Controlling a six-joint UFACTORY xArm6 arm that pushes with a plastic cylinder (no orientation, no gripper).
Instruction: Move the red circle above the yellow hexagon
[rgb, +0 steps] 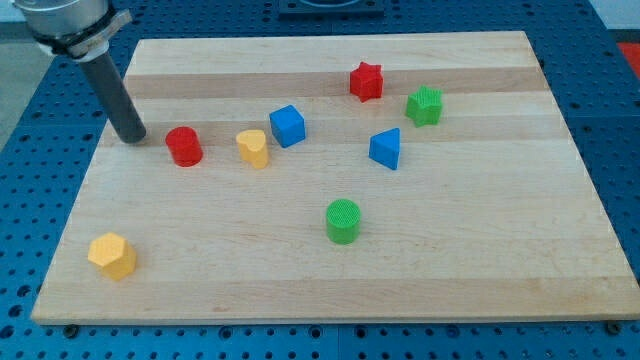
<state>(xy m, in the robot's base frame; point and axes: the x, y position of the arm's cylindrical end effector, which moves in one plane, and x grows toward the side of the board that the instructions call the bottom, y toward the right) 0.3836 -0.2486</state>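
Note:
The red circle (184, 146) is a short red cylinder at the board's left-centre. The yellow hexagon (112, 256) lies near the board's bottom left corner, well below the red circle and a little to its left. My tip (131, 138) rests on the board just left of the red circle, with a small gap between them. The dark rod slants up to the view's top left.
A yellow heart-like block (253, 148) and a blue cube (287, 126) lie right of the red circle. A red star (366, 81), a green star (424, 105), a blue triangle (386, 149) and a green cylinder (343, 221) lie further right. The wooden board (480, 260) has blue surroundings.

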